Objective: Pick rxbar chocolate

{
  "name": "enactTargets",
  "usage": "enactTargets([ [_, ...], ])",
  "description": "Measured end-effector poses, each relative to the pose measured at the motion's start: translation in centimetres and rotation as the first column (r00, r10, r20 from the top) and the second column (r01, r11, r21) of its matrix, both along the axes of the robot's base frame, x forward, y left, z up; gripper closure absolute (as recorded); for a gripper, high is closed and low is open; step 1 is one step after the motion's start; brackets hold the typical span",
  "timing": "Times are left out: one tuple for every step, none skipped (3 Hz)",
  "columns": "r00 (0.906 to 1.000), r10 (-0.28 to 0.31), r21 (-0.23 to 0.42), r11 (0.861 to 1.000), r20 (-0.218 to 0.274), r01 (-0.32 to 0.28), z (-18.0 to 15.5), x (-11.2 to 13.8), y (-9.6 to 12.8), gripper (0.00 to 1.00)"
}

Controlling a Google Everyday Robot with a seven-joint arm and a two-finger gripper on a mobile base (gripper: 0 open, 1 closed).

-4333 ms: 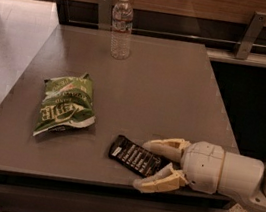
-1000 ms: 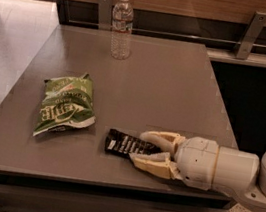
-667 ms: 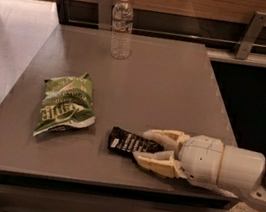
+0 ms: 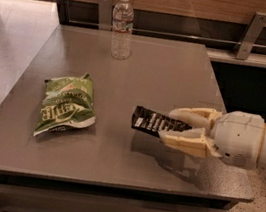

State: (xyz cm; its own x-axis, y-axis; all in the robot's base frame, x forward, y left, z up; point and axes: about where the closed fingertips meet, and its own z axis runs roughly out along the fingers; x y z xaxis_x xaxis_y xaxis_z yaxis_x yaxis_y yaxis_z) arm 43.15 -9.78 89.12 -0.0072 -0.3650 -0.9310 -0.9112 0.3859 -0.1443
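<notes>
Worktop scene, one camera view. The gripper [image 4: 167, 124] reaches in over the right edge of the grey table [image 4: 179, 70], its white wrist housing [image 4: 234, 137] above the front-right corner. Its two tan fingers [image 4: 188, 141] are drawn narrow and clamp the right end of the rxbar chocolate [image 4: 146, 119], one finger on the far side and one on the near side. The black wrapper juts leftward from the fingers, over the right half of the worktop and nearer the front edge than the back. A shadow [image 4: 165, 156] lies on the surface below it, so the bar appears raised. A crinkled green chip bag [image 4: 64, 105] lies flat near the left edge. A clear water bottle [image 4: 122, 25] stands upright by the back edge.
</notes>
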Motion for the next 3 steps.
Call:
enactTargets([
  [0.9972,-0.074,-0.074,0.994,0.011,0.075,4.6,2.8,-2.9,1.0],
  [0.9891,-0.145,-0.154,0.977,0.026,0.147,9.0,7.0,-5.3,1.0],
  [0.9781,-0.207,-0.198,0.958,0.02,0.207,12.3,11.8,-6.1,1.0],
])
